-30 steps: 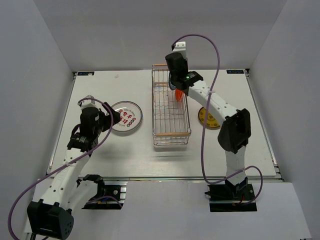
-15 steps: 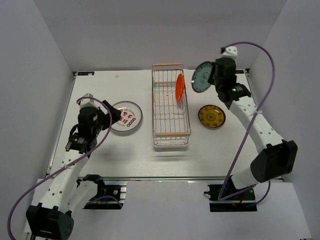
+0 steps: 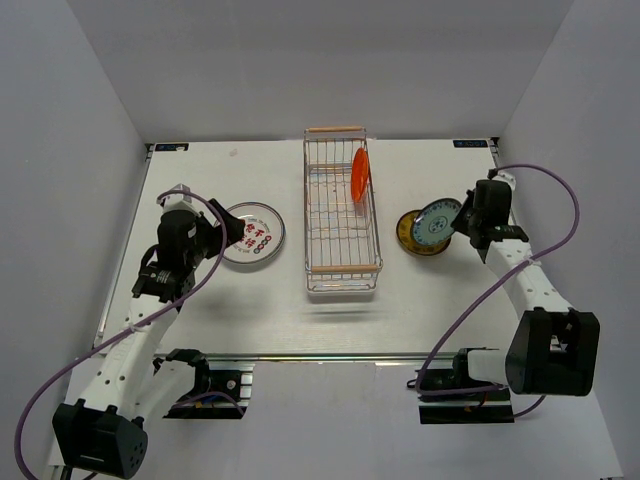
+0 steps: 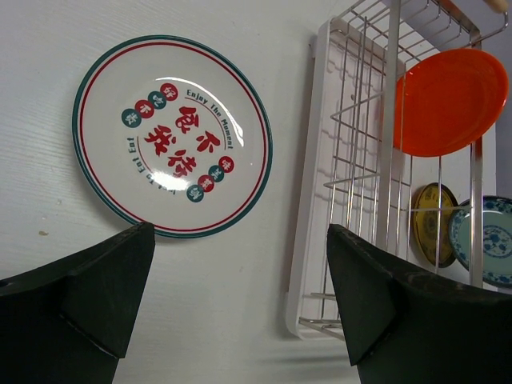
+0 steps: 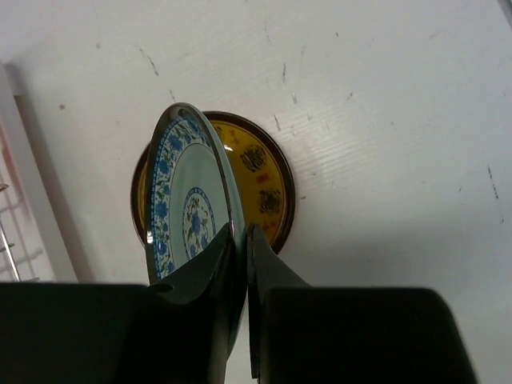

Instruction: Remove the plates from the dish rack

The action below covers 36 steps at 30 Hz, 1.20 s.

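Observation:
The silver wire dish rack [image 3: 341, 215] stands mid-table, with one orange-red plate [image 3: 359, 175] upright in its far right part; both also show in the left wrist view, rack [image 4: 376, 168] and plate [image 4: 450, 100]. My right gripper [image 3: 468, 222] is shut on the rim of a teal plate [image 5: 192, 216], held tilted just above the yellow patterned plate [image 5: 260, 180] lying on the table right of the rack. A white plate with red marks [image 4: 172, 136] lies flat left of the rack. My left gripper [image 4: 240, 296] is open and empty, above the table near that plate.
White walls enclose the table on the left, back and right. The rack has tan-orange handle bars at its far [image 3: 334, 129] and near [image 3: 343, 267] ends. The right arm's purple cable [image 3: 545, 175] loops over the right side.
My right gripper came out of the rack with the teal plate, swung right and then down, and now holds it low over the yellow plate. The left arm has hardly moved.

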Available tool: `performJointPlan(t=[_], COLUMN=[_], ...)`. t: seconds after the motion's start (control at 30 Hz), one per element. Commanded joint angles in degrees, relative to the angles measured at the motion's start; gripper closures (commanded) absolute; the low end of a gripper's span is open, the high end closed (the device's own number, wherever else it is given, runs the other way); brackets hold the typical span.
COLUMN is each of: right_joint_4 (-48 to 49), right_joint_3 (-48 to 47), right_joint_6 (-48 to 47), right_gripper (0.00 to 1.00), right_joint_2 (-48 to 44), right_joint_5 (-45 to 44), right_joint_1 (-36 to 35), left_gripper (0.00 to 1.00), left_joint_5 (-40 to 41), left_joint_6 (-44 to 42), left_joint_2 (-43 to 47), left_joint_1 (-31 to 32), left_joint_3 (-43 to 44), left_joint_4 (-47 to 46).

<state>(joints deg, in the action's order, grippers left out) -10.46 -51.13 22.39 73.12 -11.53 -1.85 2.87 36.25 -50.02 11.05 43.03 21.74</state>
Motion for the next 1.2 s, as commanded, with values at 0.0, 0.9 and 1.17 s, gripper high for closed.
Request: performJointPlan(t=[0.0, 0.9, 1.17], right_joint_4=[6.06, 5.36, 3.69], right_joint_3=[1.29, -0.54, -2.39], right_joint_6=[2.65, 6.79, 6.00], right_gripper=[1.00, 0.38, 0.11], right_joint_2=[-0.62, 13.27, 16.00], right_joint_5=[4.06, 5.64, 6.26], right_joint_1=[1.06, 4.22, 3.60], left_gripper=[0.02, 0.02, 0.02], left_joint_5=[-0.76, 0.47, 0.90], left_joint_6=[-0.83, -1.18, -1.27], left_joint_2=[1.42, 1.15, 0.63], left_joint_1=[0.20, 0.20, 0.20], left_joint_3=[0.84, -1.98, -2.77], left_joint_4=[-2.04, -2.49, -3.19])
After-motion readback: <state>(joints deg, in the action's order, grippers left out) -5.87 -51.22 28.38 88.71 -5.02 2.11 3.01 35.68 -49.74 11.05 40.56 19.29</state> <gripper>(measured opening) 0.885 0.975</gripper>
